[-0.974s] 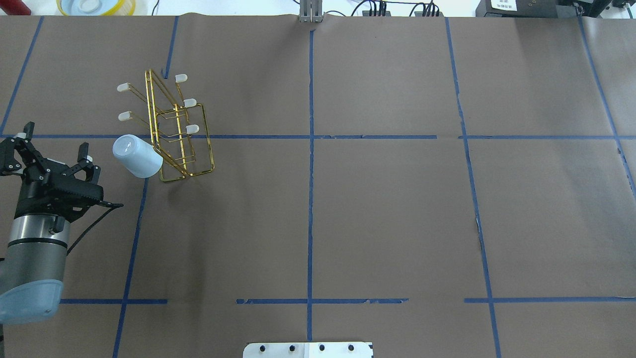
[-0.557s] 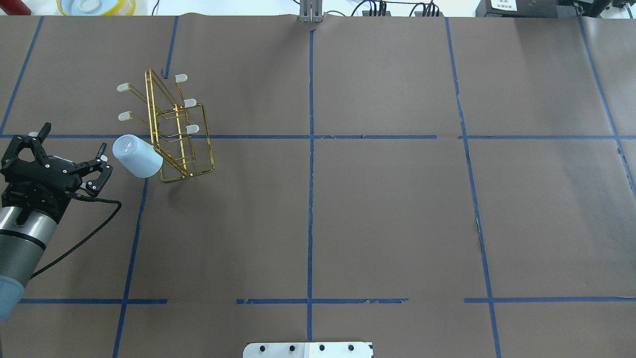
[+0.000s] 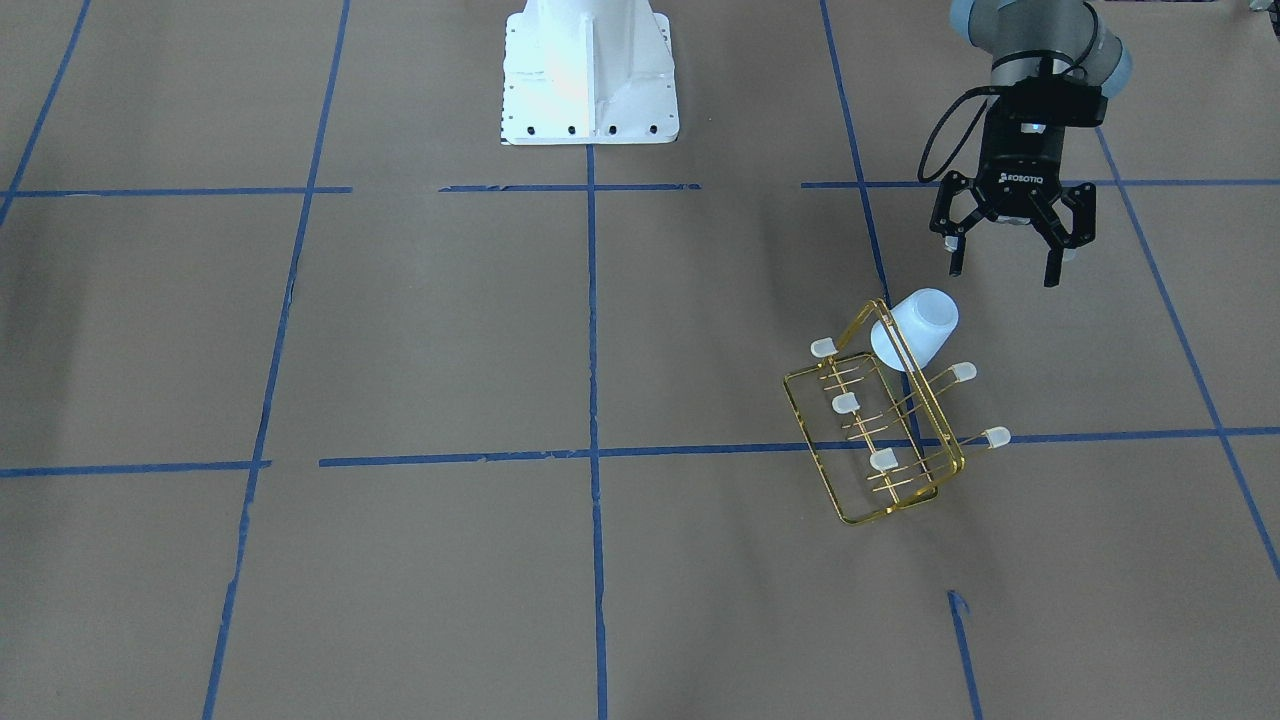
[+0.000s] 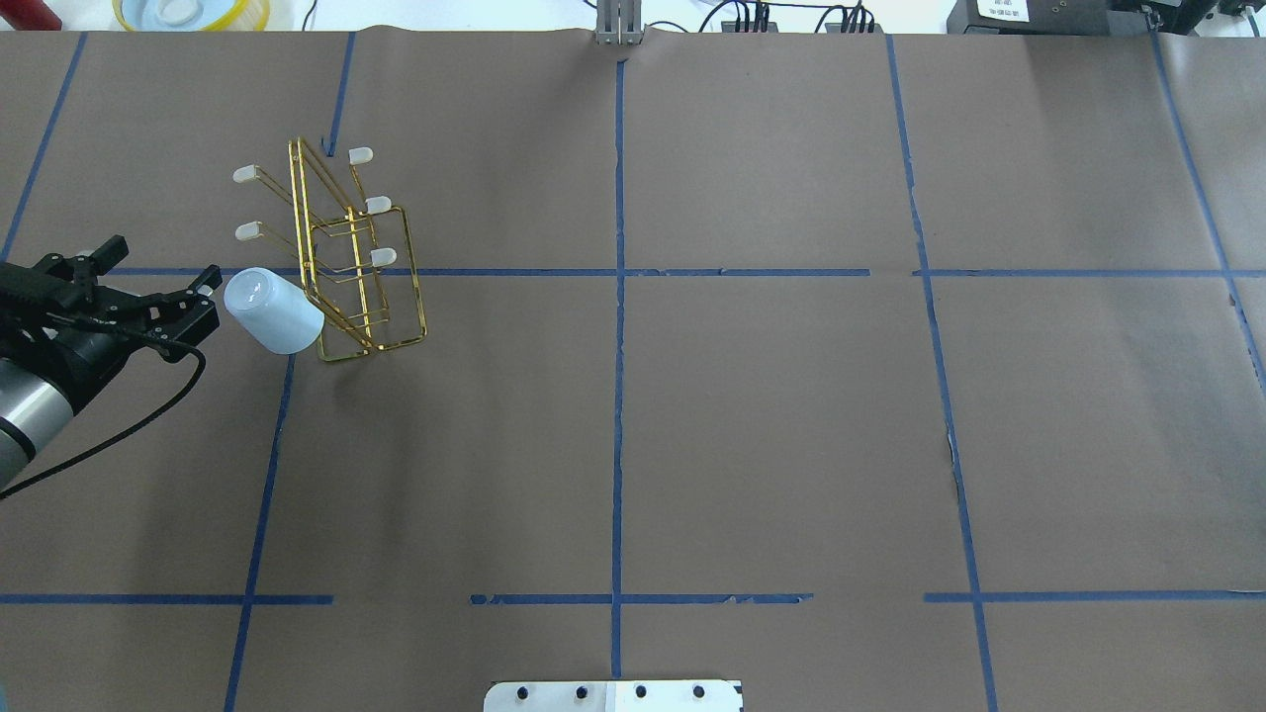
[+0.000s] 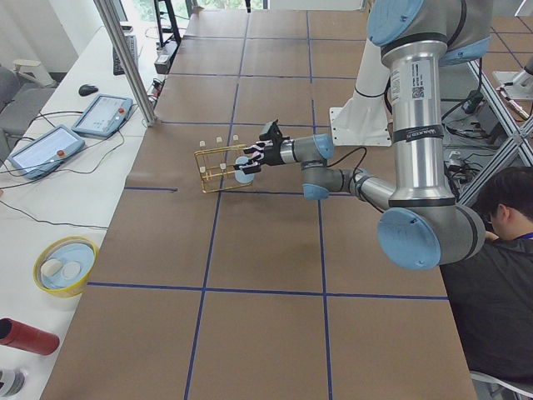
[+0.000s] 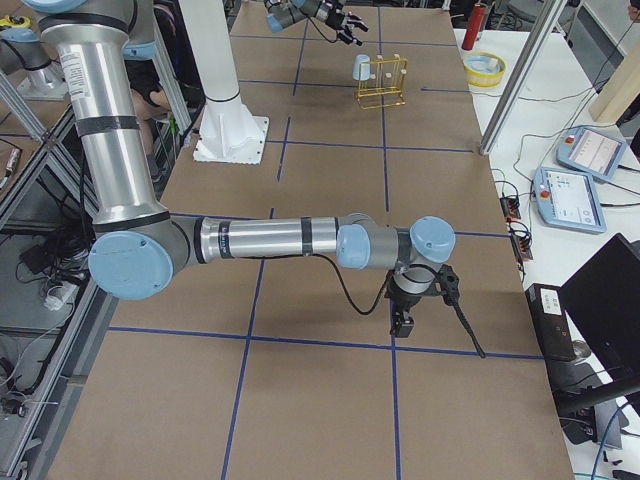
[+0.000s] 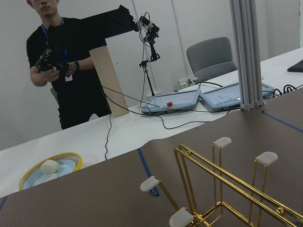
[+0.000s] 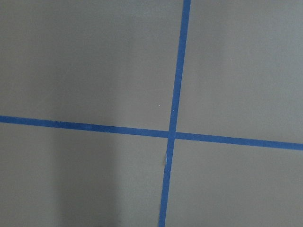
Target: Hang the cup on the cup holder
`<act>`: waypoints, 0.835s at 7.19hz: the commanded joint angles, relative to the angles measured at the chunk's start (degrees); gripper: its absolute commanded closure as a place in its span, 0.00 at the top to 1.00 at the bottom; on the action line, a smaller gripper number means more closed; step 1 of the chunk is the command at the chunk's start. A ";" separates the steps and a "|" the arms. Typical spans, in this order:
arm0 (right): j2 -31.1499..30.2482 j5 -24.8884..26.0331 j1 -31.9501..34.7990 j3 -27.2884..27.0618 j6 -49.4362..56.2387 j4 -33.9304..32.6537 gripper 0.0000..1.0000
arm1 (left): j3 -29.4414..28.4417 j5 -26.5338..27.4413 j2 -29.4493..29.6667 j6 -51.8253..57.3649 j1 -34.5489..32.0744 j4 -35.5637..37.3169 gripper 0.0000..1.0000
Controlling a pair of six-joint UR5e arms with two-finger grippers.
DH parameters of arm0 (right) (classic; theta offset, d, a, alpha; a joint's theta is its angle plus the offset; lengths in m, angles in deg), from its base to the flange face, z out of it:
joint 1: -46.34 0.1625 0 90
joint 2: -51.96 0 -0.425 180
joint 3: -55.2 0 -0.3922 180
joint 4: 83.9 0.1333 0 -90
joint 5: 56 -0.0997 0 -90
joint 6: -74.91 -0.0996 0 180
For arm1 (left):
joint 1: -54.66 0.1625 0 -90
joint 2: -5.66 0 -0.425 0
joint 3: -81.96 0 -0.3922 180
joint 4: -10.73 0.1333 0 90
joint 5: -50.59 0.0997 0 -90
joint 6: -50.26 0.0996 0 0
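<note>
1. Left gripper: I see its jaws spread wide with nothing between them. The two black fingers point along the table toward the rack.
2. Cup: it sits just ahead of the left fingertips, near them but apart from them. In the overhead view it is closest to the finger on the rack's side. It is tilted, with its closed base turned back toward the fingers and its mouth against the rack. The prong it sits over is hidden inside it.
3. Cup holder: the gold wire rack stands on the table directly beyond the cup, farther from the left fingers. The cup touches its upright frame at the end nearest the fingertips.
4. Prong caps: five whitish tips show bare, all beyond the cup as seen from the fingers. The left wrist view shows several of them close up.
5. Right gripper: it points down at the table, well apart from cup and rack. Only the side view shows it, so I cannot tell how its fingers stand.
6. Table: it is covered in brown paper crossed by blue tape, and one crossing lies below the right fingers.
7. Person: dressed in black, standing past the table's far edge, beyond the rack as the left fingers point.
</note>
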 commanded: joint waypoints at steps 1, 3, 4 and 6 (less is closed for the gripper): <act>0.00 0.00 0.01 0.00 0.02 0.00 1.00 | -0.38 -16.29 0.25 -0.83 -8.78 0.55 1.00; 0.00 0.00 0.01 0.00 0.02 0.00 1.00 | -1.60 -32.10 0.25 -0.48 -16.34 4.83 1.00; 0.00 0.00 0.01 0.00 0.02 0.00 1.00 | -3.35 -39.93 0.34 0.13 -20.30 7.47 1.00; 0.00 0.00 -0.07 0.00 0.02 0.00 1.00 | -5.82 -53.04 1.12 3.12 -26.89 15.70 1.00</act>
